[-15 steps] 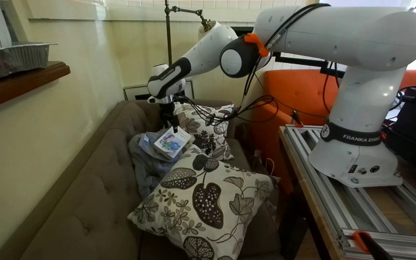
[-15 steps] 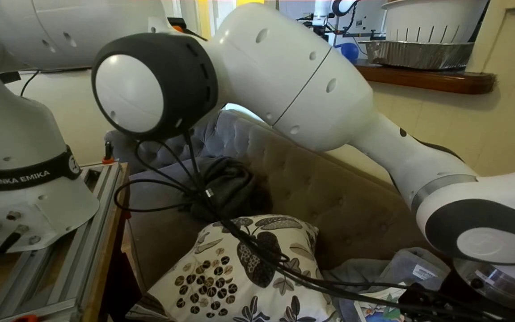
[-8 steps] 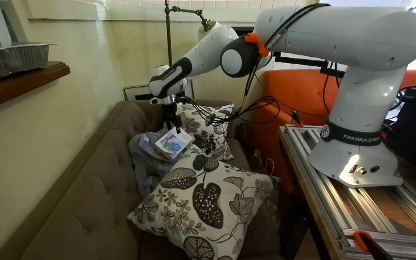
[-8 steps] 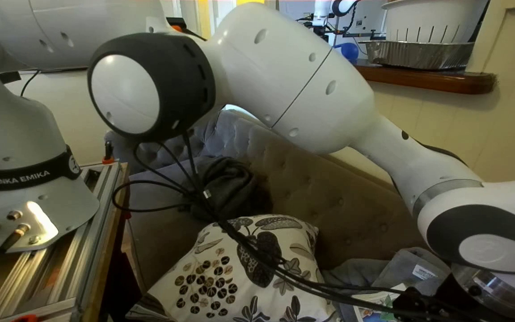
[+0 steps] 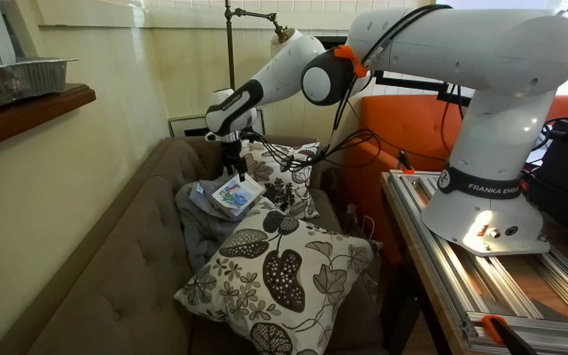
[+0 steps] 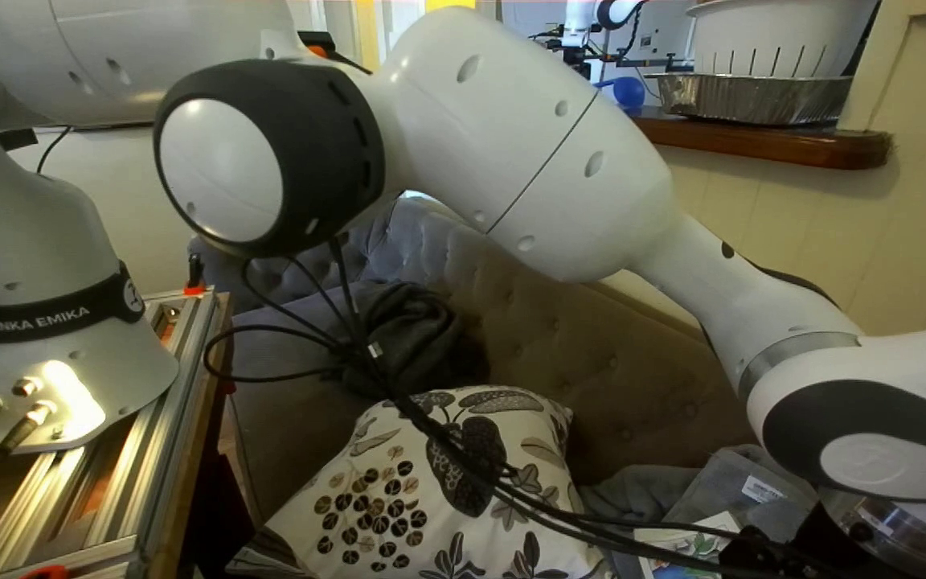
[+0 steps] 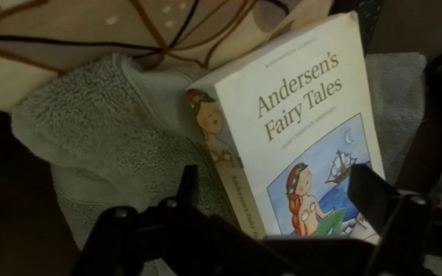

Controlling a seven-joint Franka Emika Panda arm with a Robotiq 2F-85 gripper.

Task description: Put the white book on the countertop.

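Since a second ago the arm has shifted slightly rightward in an exterior view. Left to right in the wrist view: the rumpled towel lies under the book; the end effector holds nothing, its fingers spread, one outside the spine, one overlapping the cover's right edge. The book looks a thick paperback: probably light, flexible, slightly slick, its pages prone to fan. Best pinched across spine and fore-edge, after a small rightward adjustment; the towel may yield.
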